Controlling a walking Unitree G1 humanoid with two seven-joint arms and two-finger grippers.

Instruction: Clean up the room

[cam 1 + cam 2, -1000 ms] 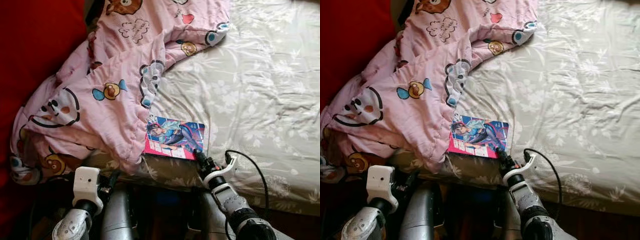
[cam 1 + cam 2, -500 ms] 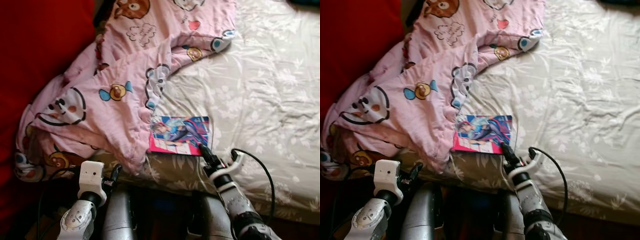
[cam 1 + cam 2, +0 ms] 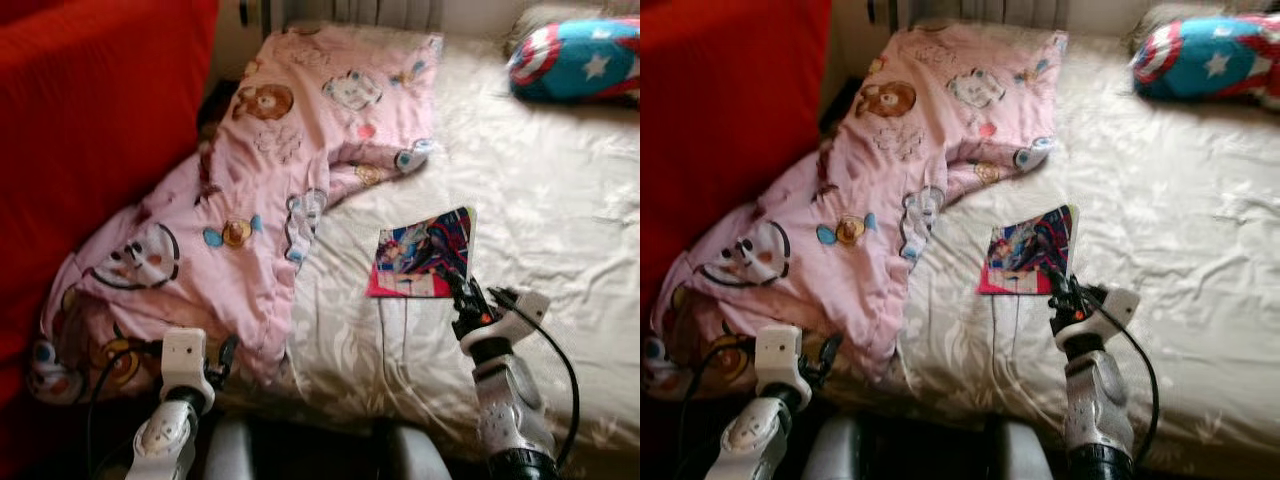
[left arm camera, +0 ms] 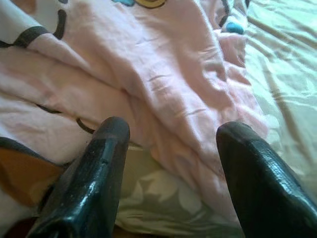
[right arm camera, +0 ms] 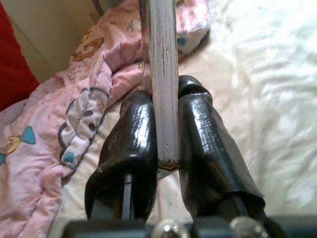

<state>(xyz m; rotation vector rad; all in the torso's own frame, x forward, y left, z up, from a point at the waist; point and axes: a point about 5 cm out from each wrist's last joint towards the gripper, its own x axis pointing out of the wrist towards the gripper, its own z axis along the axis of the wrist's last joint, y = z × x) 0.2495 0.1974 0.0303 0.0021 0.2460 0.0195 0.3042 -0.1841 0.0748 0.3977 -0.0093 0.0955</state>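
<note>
**Book pinched at bed edge**

Right gripper [image 3: 462,297] clamped on the book [image 3: 422,253], fingers pressed against both faces of its lower right corner. In the right wrist view, the book's pale edge [image 5: 162,79] stands upright between the two black fingers [image 5: 131,144], squeezed tight. Book tilted, right side raised off the sheet [image 3: 560,220], left side lower but also clear of it; colourful cover facing up, pink strip along the near edge. Held above mid-bed, just beside the blanket [image 3: 250,200] at about 9 o'clock, not touching it as far as can be told.

Pink cartoon blanket heaped across the left half of the bed, spilling over the near edge toward 7 o'clock. Red fabric [image 3: 90,120] beyond it at 9 to 11 o'clock. Blue and red star-patterned pillow [image 3: 580,58] at 1 o'clock, well apart from the book.

Left gripper [image 4: 171,148] spread wide, holding nothing, hovering low at the near edge of the bed with the blanket's folds just ahead. Seen at 7 o'clock in the head views [image 3: 215,360].
</note>
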